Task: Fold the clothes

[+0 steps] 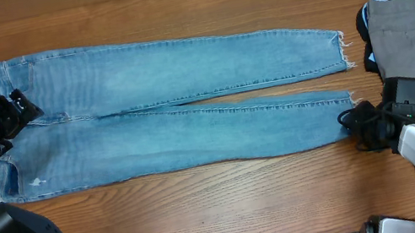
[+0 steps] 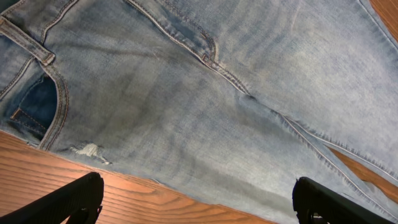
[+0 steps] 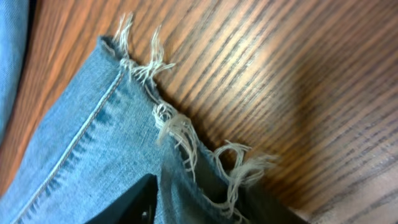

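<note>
Light-blue jeans (image 1: 172, 110) lie flat across the middle of the surface. Left gripper (image 2: 198, 196), jaws apart, hovers over the waist (image 2: 28, 48); right gripper (image 1: 361, 127) meets the frayed hem (image 3: 180, 134), grip unclear. A square pinch would keep the fold even.

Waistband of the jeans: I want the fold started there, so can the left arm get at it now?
Probably yes. The left gripper hangs open over the jeans close to the waistband, which lies flat with nothing on it.
</note>
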